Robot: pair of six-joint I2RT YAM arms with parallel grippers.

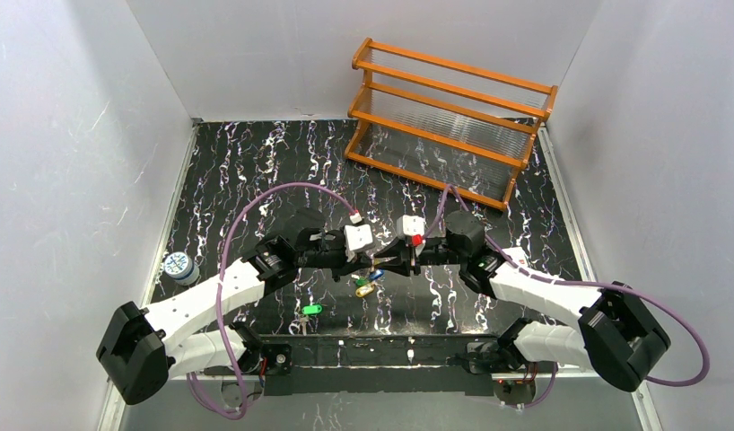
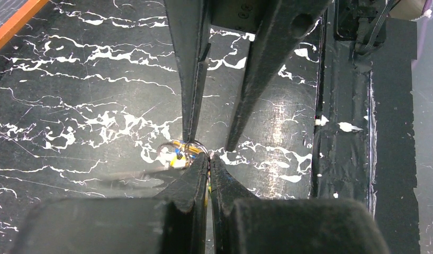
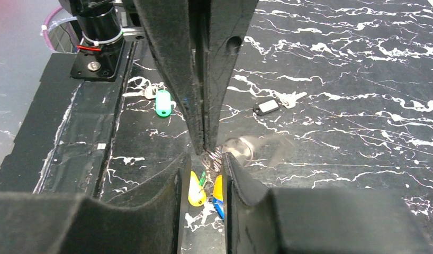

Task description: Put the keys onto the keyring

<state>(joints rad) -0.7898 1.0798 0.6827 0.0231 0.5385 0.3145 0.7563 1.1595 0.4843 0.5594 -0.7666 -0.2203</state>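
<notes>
Nearest, my right gripper [image 3: 202,161] stands apart, straddling the yellow key [image 3: 196,190] and others hanging from the keyring [image 3: 212,157]. My left gripper [image 3: 203,144] is clamped on that ring, apparently steadying it for threading. A green key [image 3: 162,102] and a dark key [image 3: 267,107] lie loose on the table [image 3: 362,79].

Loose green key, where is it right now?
Top view: the green key lies alone, left of center, between the base bar and the hanging key bunch.

An orange wooden rack [image 1: 444,136] stands on the black, white-veined table [image 1: 256,171], well beyond the right end effector [image 1: 401,260]. A small round blue-white can [image 1: 178,266] sits well left of the left end effector [image 1: 374,267], near the table's edge.
</notes>
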